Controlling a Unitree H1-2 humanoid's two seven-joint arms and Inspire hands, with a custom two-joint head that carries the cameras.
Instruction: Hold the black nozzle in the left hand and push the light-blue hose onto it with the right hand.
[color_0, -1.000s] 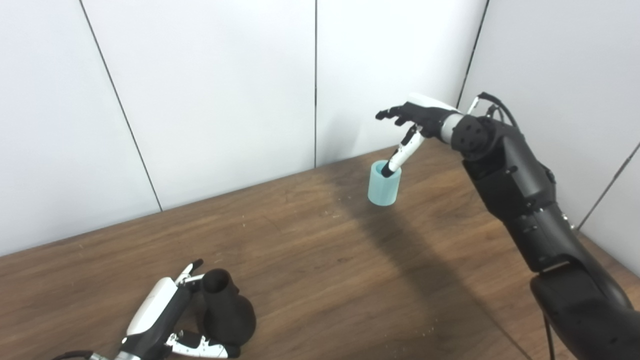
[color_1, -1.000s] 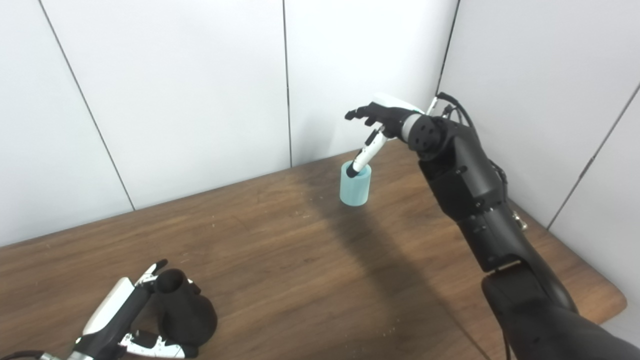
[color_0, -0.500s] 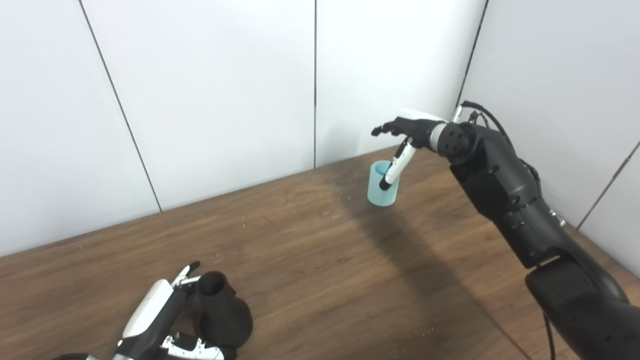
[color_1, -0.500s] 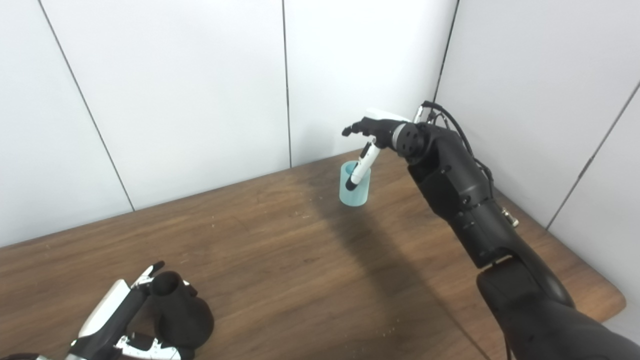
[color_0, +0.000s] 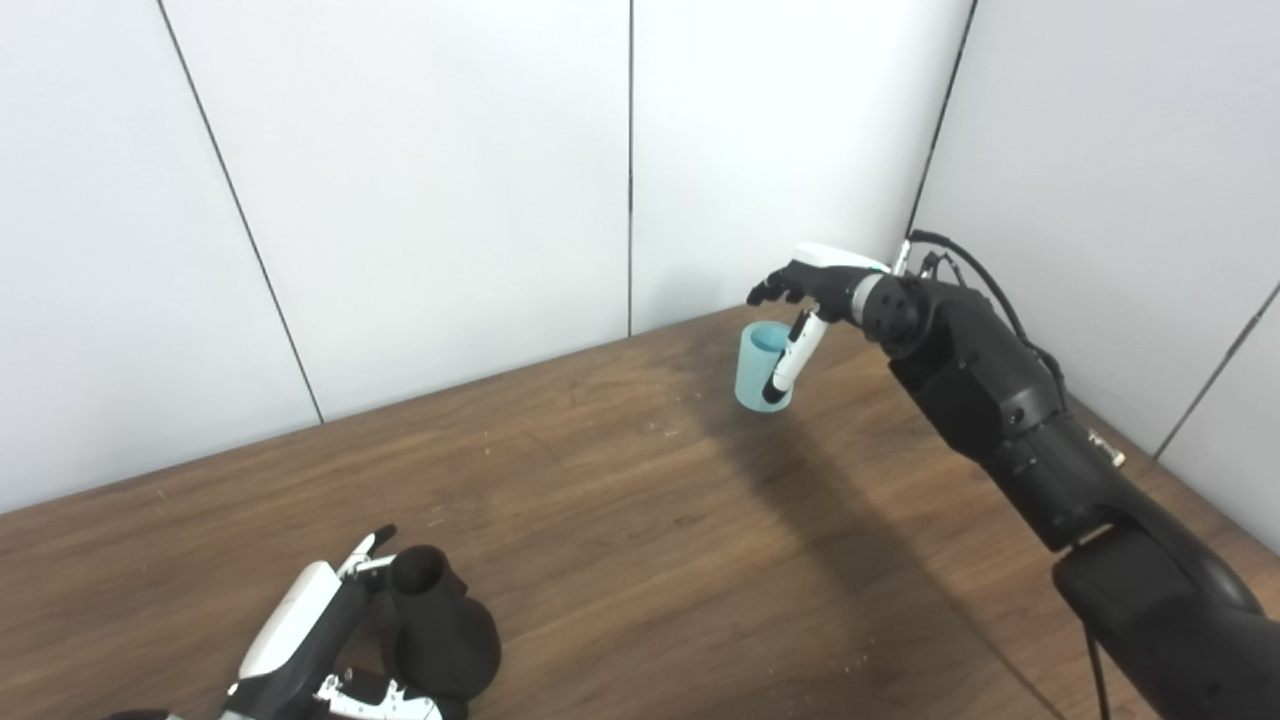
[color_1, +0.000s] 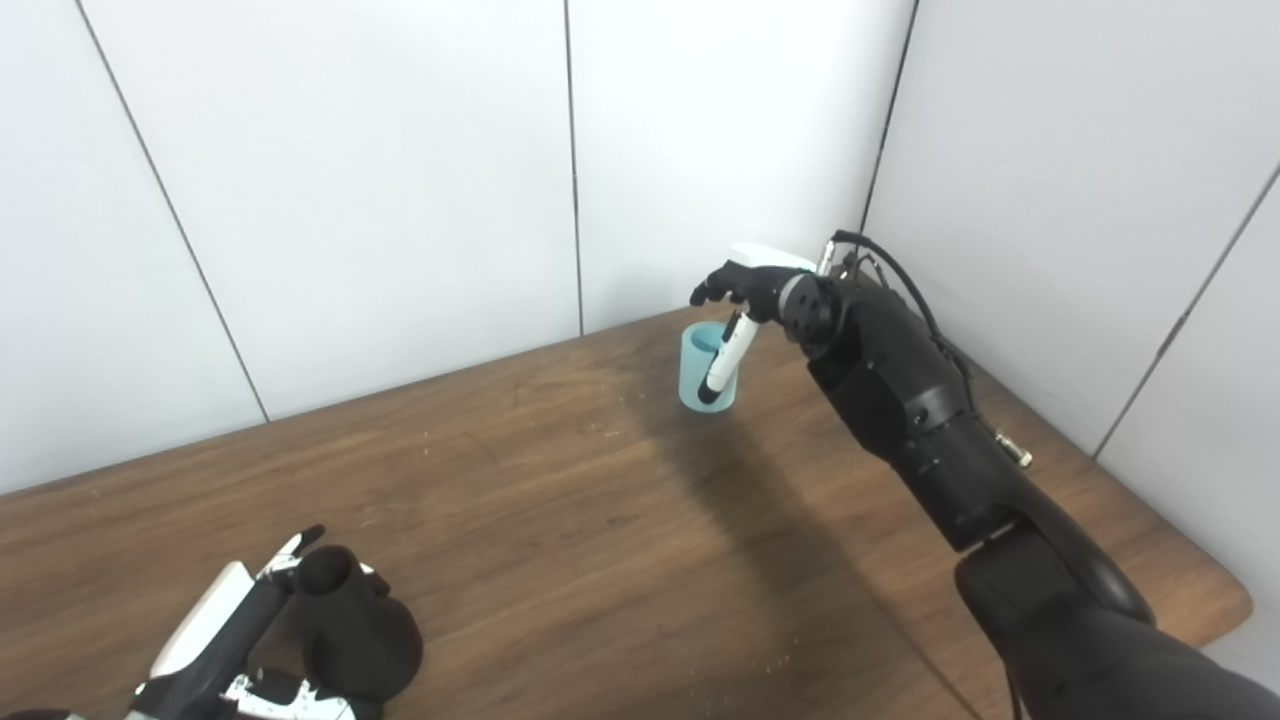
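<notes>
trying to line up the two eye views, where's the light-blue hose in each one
Left eye view: the light-blue hose stands right of centre, upper half, by the back wall.
Right eye view: the hose sits nearer the middle, same height.
Shared landmark: the right hand over it, one of its fingers hanging down its front.

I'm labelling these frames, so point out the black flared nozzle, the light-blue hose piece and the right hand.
black flared nozzle (color_0: 440, 630): left eye view, on its bulging body.
light-blue hose piece (color_0: 752, 372): left eye view, on its outer wall.
right hand (color_1: 745, 285): right eye view, on its back.
</notes>
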